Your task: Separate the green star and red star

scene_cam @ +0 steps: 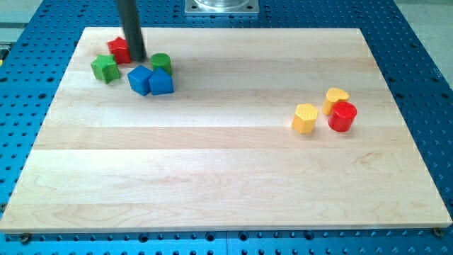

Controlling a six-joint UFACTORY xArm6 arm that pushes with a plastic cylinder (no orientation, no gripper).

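At the bench's (212, 163) upper-left corner in the view, my tip (138, 58), a bare rod with no pincer to open or close, sits beside the red star (118, 49), which lies near the green star (105, 69), so separation looks barely begun.

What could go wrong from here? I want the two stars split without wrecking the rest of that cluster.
1. My tip sits right of the red star, so a leftward push may drive it into the green star.
2. The green cylinder and two blue blocks crowd close; a sweep might drag them.
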